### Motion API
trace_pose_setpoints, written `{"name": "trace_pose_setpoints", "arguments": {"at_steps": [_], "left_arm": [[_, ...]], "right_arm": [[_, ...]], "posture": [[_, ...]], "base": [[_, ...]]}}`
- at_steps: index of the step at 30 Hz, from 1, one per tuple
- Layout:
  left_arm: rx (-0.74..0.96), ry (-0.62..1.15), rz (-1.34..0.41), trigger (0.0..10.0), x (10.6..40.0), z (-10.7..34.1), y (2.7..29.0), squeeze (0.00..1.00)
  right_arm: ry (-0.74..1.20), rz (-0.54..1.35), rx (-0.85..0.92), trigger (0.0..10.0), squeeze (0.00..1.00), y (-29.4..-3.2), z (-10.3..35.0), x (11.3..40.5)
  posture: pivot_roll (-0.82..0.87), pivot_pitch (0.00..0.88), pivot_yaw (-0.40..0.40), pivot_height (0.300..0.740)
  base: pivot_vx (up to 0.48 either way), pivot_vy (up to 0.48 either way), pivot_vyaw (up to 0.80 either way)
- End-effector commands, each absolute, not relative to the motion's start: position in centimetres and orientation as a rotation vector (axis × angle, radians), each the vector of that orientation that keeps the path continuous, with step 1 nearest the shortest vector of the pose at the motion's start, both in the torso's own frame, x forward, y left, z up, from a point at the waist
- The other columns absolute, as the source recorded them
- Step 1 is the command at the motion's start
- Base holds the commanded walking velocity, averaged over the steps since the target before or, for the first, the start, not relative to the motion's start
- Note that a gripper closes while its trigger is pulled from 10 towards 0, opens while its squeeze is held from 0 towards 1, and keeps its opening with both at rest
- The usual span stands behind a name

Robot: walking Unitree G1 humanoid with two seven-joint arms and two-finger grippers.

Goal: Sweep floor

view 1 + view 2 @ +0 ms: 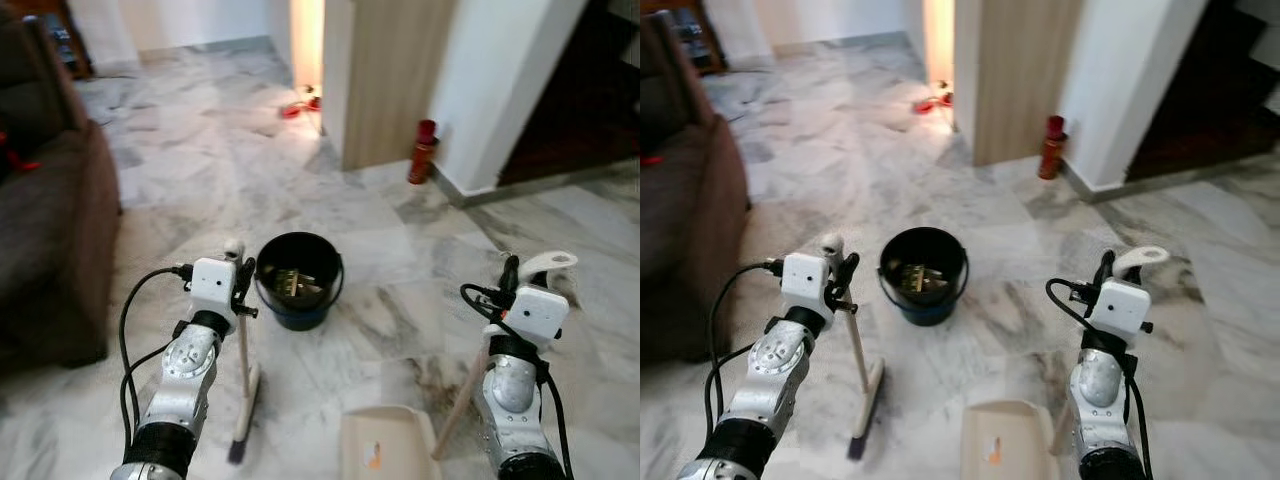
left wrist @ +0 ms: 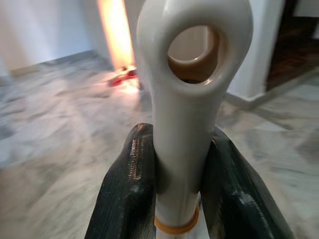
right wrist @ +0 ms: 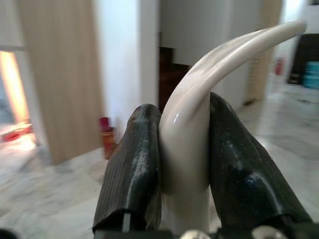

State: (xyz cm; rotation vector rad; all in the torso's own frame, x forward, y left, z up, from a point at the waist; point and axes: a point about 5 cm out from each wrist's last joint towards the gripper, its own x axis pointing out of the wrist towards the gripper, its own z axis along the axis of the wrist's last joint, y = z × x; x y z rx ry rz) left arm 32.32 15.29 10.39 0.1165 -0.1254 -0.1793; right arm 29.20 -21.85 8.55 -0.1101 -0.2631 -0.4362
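Note:
My left gripper (image 1: pixel 243 275) is shut on the white handle of a broom (image 1: pixel 243 350), just below the hanging hole at the handle's top (image 2: pixel 192 99). The broom stands nearly upright with its dark bristle head (image 1: pixel 240 440) on the marble floor. My right gripper (image 1: pixel 512 275) is shut on the curved white grip (image 3: pixel 199 99) of a long-handled dustpan. Its beige pan (image 1: pixel 385 445) rests on the floor between my arms. A black bucket (image 1: pixel 298 280) with some debris inside stands just ahead of the broom.
A brown sofa (image 1: pixel 50 230) fills the left side. Ahead stand a wooden panel (image 1: pixel 395 80) and a white wall corner with a red canister (image 1: pixel 423 152) at its foot. A red item (image 1: pixel 298 106) lies by the lit doorway. Dark stairs (image 1: pixel 590 90) rise at right.

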Motion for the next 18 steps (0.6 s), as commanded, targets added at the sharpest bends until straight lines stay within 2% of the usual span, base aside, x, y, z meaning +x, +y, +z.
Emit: {"name": "trace_pose_setpoints", "arguments": {"at_steps": [1, 7, 18], "left_arm": [[0.107, -0.171, -0.192, 10.0, 32.59, 11.27, 14.93, 0.0], [0.107, -0.171, -0.203, 10.0, 32.73, 11.32, 15.02, 0.0], [0.116, -0.164, -0.201, 10.0, 32.72, 11.22, 14.79, 0.0]], "right_arm": [[-0.276, -0.433, -0.12, 10.0, 0.0, -22.02, 8.94, 29.26], [-0.273, -0.451, -0.116, 10.0, 0.0, -22.03, 8.96, 29.36], [-0.274, -0.442, -0.133, 10.0, 0.0, -22.29, 9.16, 29.48]], "posture": [[0.11, 0.027, -0.007, 0.74], [0.11, 0.007, 0.001, 0.74], [0.11, 0.038, -0.001, 0.74]], "base": [[0.0, 0.0, -0.8], [0.0, 0.0, -0.8], [0.0, 0.0, -0.8]]}}
